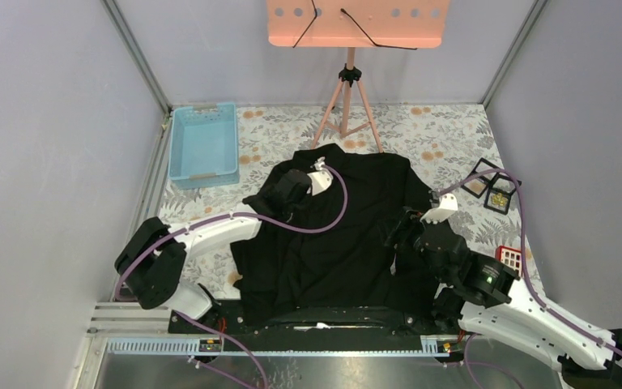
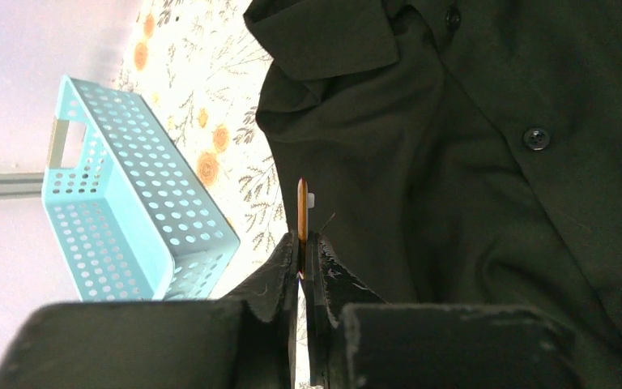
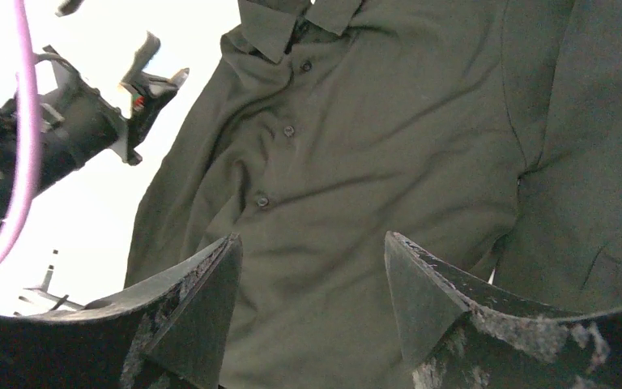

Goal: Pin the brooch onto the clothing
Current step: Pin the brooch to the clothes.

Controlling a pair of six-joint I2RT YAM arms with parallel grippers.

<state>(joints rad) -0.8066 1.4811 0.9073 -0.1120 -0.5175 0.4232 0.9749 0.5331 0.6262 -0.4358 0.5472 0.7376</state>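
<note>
Surface: floral cloth (image 1: 441, 134) covers the table, grey walls around it, pink music stand (image 1: 356, 20) at the far edge.
Clothing: black shirt (image 1: 340, 243) is spread flat, collar at the far end; it lies under both your grippers.
Left gripper (image 2: 304, 239): you have it clamped on the brooch (image 2: 302, 207), fingers nearly meeting.
Brooch: thin, seen edge-on, gold-brown, poking out past the left fingertips; shirt shoulder just to its right in the left wrist view. Can't tell if it touches the fabric.
Right gripper (image 3: 312, 251): your jaws are spread wide with nothing between them, hanging over the shirt front, button row ahead of them.
Basket (image 1: 202, 146): blue, perforated, left of the left gripper, apart from the shirt.
Trays (image 1: 490, 190): small, black, beyond the right gripper.
</note>
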